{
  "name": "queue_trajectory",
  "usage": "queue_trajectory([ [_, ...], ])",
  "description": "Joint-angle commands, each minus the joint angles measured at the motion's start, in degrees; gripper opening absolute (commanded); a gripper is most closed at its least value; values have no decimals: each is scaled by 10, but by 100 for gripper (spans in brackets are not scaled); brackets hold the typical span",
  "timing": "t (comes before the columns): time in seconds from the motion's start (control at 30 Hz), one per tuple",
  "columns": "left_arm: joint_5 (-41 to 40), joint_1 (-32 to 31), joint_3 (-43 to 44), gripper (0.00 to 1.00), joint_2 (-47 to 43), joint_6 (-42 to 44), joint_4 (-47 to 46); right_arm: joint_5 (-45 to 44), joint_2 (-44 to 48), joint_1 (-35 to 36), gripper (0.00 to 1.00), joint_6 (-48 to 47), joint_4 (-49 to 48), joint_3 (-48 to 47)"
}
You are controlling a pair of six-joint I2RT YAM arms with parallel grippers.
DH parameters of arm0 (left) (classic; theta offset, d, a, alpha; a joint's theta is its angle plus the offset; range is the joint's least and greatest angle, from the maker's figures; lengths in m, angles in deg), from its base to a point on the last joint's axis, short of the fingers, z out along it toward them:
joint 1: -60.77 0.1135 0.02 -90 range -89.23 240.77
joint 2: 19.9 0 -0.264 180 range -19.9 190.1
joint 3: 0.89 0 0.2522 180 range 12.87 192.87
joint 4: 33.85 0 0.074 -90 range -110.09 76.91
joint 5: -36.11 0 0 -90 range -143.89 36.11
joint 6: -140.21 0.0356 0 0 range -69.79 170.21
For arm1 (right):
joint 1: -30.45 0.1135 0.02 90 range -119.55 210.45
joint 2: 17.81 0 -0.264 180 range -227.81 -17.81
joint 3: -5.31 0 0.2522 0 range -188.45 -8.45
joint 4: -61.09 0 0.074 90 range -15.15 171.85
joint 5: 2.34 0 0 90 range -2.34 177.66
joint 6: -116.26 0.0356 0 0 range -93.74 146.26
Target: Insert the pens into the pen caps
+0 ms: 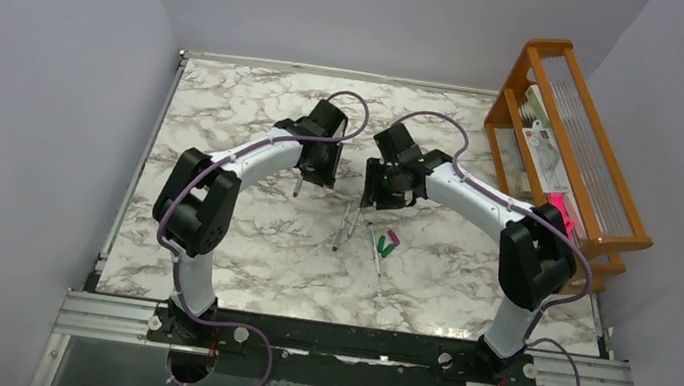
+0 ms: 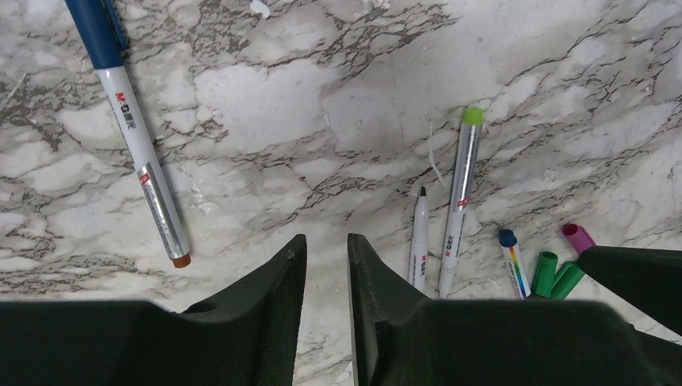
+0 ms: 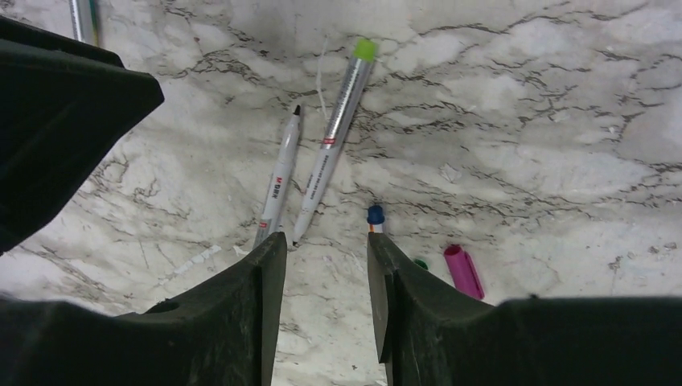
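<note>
The blue-capped pen (image 2: pixel 129 121) runs off the left wrist view's top edge. A finger of the right end effector (image 3: pixel 326 241) hides most of the green cap (image 3: pixel 421 263).

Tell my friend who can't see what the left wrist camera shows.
The left gripper hovers open and empty over a marble table. A blue-topped pen lies alone at left; three more pens, green caps and a magenta cap lie at right.
</note>
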State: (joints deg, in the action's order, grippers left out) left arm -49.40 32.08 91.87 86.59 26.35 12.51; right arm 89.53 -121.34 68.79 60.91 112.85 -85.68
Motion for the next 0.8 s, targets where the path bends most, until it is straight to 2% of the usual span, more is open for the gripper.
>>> queue_trajectory([
  [0.0, -27, 4, -27, 26, -42, -17, -5, 17, -26, 19, 41, -3, 13, -39],
  [0.13, 0, 22, -33, 25, -38, -30, -11, 16, -53, 40, 38, -1, 24, -63],
  [0.23, -1, 25, -32, 25, -40, -31, -14, 14, -66, 58, 37, 5, 29, -71],
  [0.37, -6, 36, -31, 25, -45, -29, -20, 23, -81, 74, 31, 14, 25, -76],
  [0.53, 6, 63, -40, 25, -51, -30, -23, 24, -104, 84, 31, 19, 28, -90],
  [0.77, 8, 68, -53, 25, -62, -29, -28, 16, -132, 85, 31, 12, 46, -105],
])
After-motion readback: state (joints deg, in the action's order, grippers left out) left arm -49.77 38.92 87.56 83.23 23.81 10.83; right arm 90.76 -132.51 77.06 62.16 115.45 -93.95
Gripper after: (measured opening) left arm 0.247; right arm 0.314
